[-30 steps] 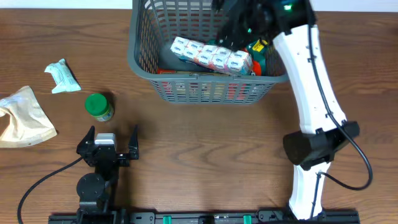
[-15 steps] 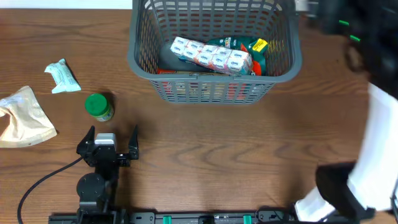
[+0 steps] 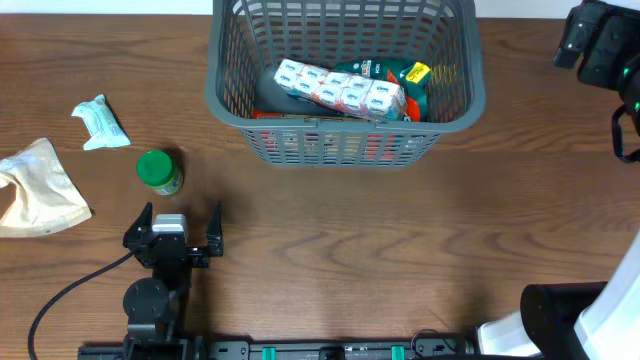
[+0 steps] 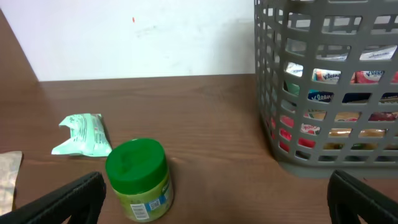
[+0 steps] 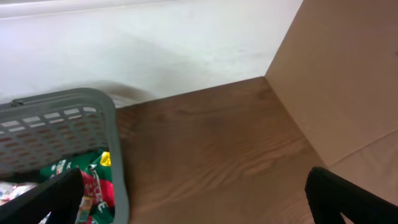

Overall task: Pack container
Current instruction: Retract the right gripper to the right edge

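Observation:
The container, a big grey lattice basket, stands at the back centre of the table. Inside lie a white tissue multipack and a green and red packet. In the left wrist view the container is to the right. My left gripper rests open near the front edge with nothing between its fingers; a green-lidded jar stands just beyond its left finger. My right gripper is open and holds nothing. It hangs over bare wood right of the container's corner.
A mint-green wrapped packet and a beige pouch lie at the far left. The right arm's black wrist is at the far right, and its white base stands front right. A cardboard panel stands right of the table.
My right arm has pulled out of the container and swung to the far right, its jaws now wide. The green and red packet lies uncovered in the container. The left arm has not moved.

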Motion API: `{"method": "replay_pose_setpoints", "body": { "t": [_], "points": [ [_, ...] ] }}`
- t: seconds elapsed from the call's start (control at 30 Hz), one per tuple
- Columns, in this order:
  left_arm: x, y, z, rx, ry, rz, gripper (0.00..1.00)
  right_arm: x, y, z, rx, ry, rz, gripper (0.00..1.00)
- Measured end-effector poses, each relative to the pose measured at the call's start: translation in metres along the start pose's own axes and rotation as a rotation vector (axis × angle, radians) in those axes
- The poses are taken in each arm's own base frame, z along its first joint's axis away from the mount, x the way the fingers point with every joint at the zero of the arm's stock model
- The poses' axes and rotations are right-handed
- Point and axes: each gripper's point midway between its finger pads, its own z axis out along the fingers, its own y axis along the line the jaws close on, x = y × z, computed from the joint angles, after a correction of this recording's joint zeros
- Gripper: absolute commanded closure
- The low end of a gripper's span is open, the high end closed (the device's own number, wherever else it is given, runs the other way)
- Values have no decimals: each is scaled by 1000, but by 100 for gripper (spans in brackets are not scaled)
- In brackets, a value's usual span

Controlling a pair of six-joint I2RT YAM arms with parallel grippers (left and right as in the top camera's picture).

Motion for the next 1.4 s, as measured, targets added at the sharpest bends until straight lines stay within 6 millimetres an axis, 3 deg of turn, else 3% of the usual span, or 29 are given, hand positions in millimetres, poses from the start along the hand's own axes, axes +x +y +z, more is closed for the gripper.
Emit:
{"method": "replay_pose_setpoints", "body": {
  "t": [0.17, 0.3, 0.43, 0.63, 1.4],
  "points": [
    [0, 0, 0, 0, 0, 0, 1, 5, -13, 0, 70, 15, 20, 1],
    [0, 0, 0, 0, 0, 0, 1, 21, -55, -3, 258, 65, 114, 1],
    [0, 0, 0, 0, 0, 0, 1, 21, -100, -7, 427, 45, 226, 1],
    [0, 0, 0, 0, 0, 0, 1, 27, -145, -13, 560, 42, 332, 1],
    [0, 0, 0, 0, -1, 0, 1, 30, -145, -8, 521, 56, 368, 1]
  ]
}}
